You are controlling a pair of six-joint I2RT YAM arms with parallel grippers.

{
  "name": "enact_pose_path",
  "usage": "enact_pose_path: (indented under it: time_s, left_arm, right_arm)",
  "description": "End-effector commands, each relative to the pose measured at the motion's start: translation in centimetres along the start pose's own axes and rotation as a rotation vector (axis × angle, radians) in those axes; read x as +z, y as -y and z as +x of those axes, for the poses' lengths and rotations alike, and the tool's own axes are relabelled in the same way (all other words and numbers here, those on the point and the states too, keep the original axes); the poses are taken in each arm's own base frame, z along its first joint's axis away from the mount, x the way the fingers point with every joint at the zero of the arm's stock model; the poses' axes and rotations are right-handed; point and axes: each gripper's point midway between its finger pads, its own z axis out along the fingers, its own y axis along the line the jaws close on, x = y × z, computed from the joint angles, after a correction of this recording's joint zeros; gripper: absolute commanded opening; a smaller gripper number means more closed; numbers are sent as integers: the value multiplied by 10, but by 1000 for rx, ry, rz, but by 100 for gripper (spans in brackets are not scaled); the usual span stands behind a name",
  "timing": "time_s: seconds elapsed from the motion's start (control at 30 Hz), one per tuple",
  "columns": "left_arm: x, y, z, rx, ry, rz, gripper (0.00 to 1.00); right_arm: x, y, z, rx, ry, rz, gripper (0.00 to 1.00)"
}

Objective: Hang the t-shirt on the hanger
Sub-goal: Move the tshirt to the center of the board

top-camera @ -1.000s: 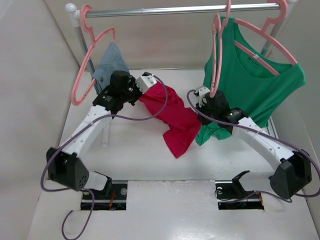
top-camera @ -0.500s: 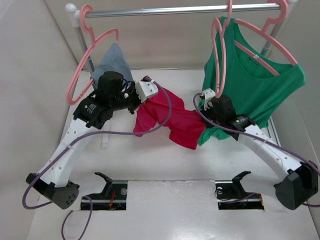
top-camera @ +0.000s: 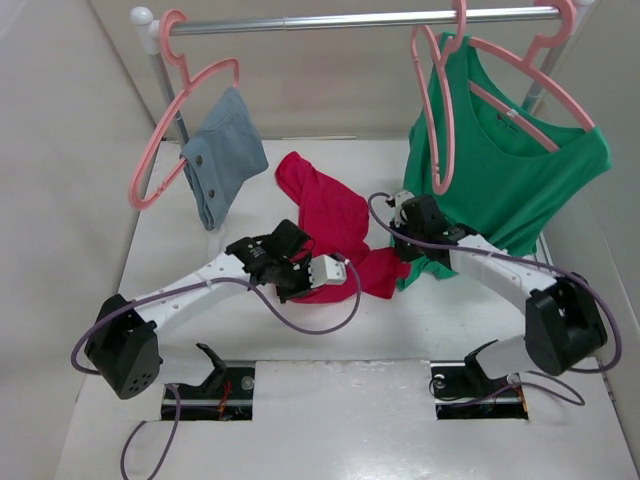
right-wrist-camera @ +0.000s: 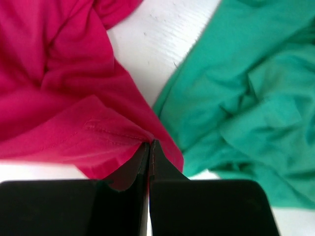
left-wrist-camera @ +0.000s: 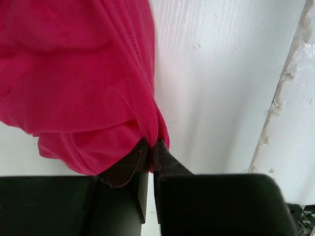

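The crimson t-shirt [top-camera: 330,215] lies crumpled on the white table [top-camera: 200,260], stretching from the back centre toward the front. My left gripper [top-camera: 318,283] is shut on its ribbed near edge, seen close in the left wrist view [left-wrist-camera: 151,146] with the t-shirt [left-wrist-camera: 74,73] above it. My right gripper [top-camera: 398,250] is shut on the t-shirt's right hem [right-wrist-camera: 88,132], pinched at the fingertips [right-wrist-camera: 149,147]. The bare pink hanger [top-camera: 449,140] hangs edge-on from the rail, in front of the green top.
The green top [top-camera: 520,170] hangs on its own pink hanger at the right, its lower part lying beside my right gripper [right-wrist-camera: 246,88]. A blue-grey cloth [top-camera: 222,150] hangs on a pink hanger at the left. The metal rail [top-camera: 350,18] runs across the back.
My left arm has swung from the back near the rail down to the table's front centre, pulling the t-shirt's edge with it. The t-shirt now lies lower. The right gripper moved slightly down.
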Motion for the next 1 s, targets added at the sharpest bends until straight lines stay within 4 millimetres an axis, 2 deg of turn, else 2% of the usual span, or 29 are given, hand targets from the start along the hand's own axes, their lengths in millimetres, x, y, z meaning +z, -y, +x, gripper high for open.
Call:
enact_pose_path:
  time_s: [0.0,0.1,0.13,0.17,0.27,0.3,0.33,0.4,0.43,0.47,0.5,0.53,0.6,0.63,0.7,0.73,0.77,0.83,0.87,0.97]
  left_arm:
    - [-12,4,-6,53,57,-12,0]
    - [-20,6,-1,102,43,-17,0]
    - [-20,8,1,102,43,-17,0]
    - [-25,6,-1,109,54,-37,0]
    - [-30,7,2,107,67,-52,0]
    - [-34,8,-2,114,89,-59,0]
    - [-37,9,0,105,94,-58,0]
    - [-40,14,-2,103,123,-42,0]
    - [-45,15,-5,112,147,-49,0]
    - [-47,15,-6,116,155,-56,0]
    - [-46,18,-5,116,160,-48,0]
    - [-50,18,-7,123,174,-59,0]
    - [-53,19,-8,118,184,-66,0]
    - [-51,20,-5,115,178,-61,0]
    - [-53,20,-6,119,186,-67,0]
    - [-51,21,-4,126,179,-63,0]
    - [-51,21,-4,126,179,-63,0]
    - [-51,20,-6,130,186,-69,0]
    - [-51,20,-6,130,186,-69,0]
    - [-50,10,-4,124,176,-118,0]
  right_arm:
    - [10,-9,-61,-28,163,-22,0]
    - [25,-17,-99,-74,205,-29,0]
    - [28,-29,-113,-102,229,-68,0]
    - [29,-46,-144,-136,276,-99,0]
    - [24,-76,-183,-252,334,-116,0]
    - [17,-97,-203,-308,376,-140,0]
    - [12,-107,-215,-334,413,-150,0]
    - [-6,-143,-231,-402,488,-249,0]
    - [-12,-153,-240,-433,537,-272,0]
    - [-27,-162,-248,-441,584,-302,0]
    - [-34,-162,-252,-438,615,-302,0]
    - [-45,-163,-254,-425,664,-319,0]
    - [-47,-158,-248,-394,683,-305,0]
    - [-34,-147,-234,-372,649,-286,0]
    - [-17,-130,-219,-311,593,-272,0]
    - [-2,-112,-210,-274,553,-256,0]
    - [21,-101,-185,-219,475,-249,0]
    - [42,-79,-163,-155,407,-220,0]
    - [56,-60,-144,-111,355,-185,0]
    - [70,-26,-117,8,288,-110,0]
